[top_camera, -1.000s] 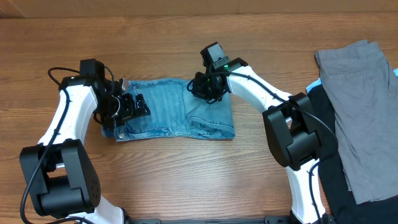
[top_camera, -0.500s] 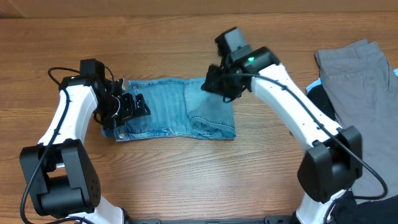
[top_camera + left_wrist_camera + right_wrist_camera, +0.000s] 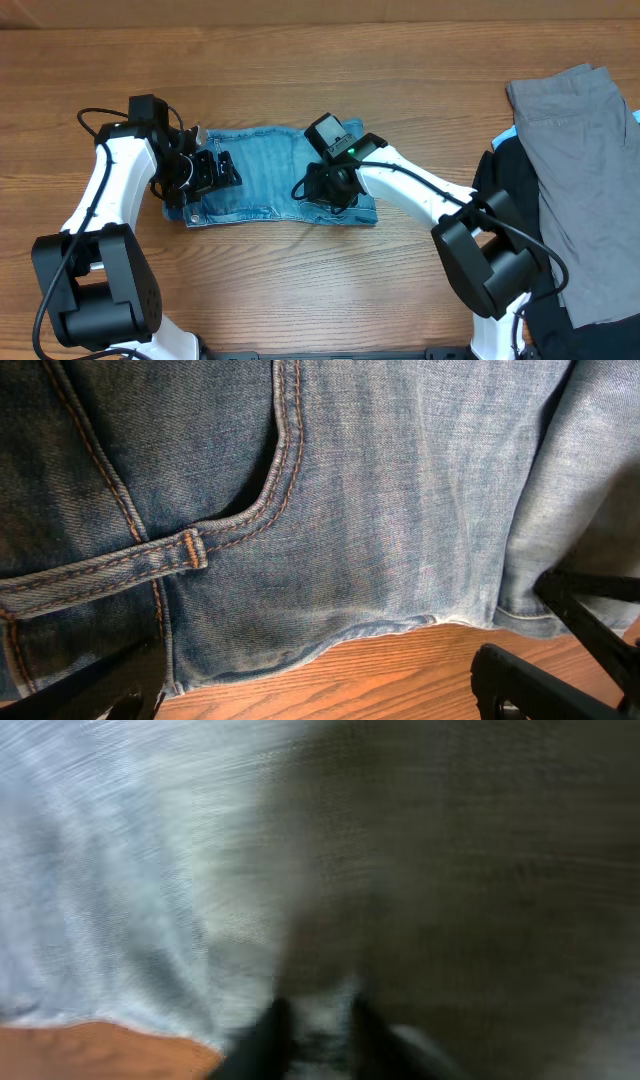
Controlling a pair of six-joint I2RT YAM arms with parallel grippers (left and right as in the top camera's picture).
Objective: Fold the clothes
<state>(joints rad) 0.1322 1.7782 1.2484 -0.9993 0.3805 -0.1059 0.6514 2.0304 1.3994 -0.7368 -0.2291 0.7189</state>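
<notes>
The light blue denim jeans (image 3: pixel 262 170) lie folded into a band left of the table's middle. My left gripper (image 3: pixel 212 172) is open over their left end. In the left wrist view its fingers (image 3: pixel 320 682) straddle the lower edge of the jeans (image 3: pixel 350 510), where a stitched pocket seam and a belt loop show. My right gripper (image 3: pixel 322 190) is low on the right part of the jeans, near their front edge. The right wrist view is blurred, with the fingers (image 3: pixel 318 1025) close together and pale denim (image 3: pixel 120 870) between them.
A grey garment (image 3: pixel 580 160) lies spread at the right edge of the table, on top of a black garment (image 3: pixel 545 300) that runs to the front right. Bare wooden table (image 3: pixel 300 290) surrounds the jeans.
My right arm rose from the jeans' far edge, swung right, then came back down onto their front right part. The left arm and the jeans have not visibly moved.
</notes>
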